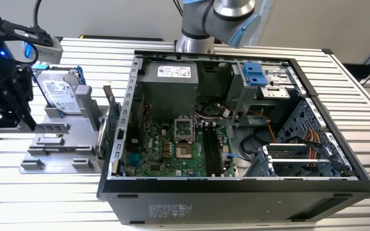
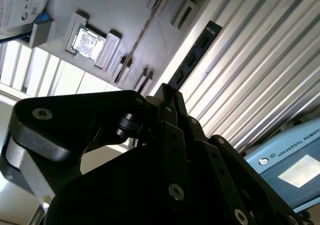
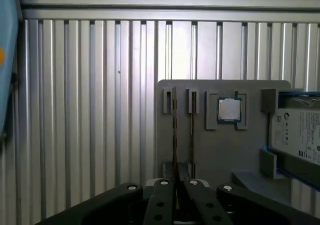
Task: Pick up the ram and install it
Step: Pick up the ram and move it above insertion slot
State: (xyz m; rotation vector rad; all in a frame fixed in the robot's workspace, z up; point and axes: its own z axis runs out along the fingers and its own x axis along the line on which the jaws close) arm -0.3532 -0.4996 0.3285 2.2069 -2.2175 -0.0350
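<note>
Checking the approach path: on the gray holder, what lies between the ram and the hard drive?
A processor chip in its recess, between the ram and the hard drive, seen in the first wrist view.

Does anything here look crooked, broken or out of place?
Nothing stands out. The thin dark ram stick stands straight in its slot in the grey holder tray, and the open black computer case lies flat on its side.

- Counter (image 1: 37, 202): silver metal, ribbed in long parallel slats.
- Grey parts holder (image 1: 75, 134): flat on the counter, toward the exterior view's left.
- Open black computer case (image 1: 236, 204): on its side, just beside the holder.
</note>
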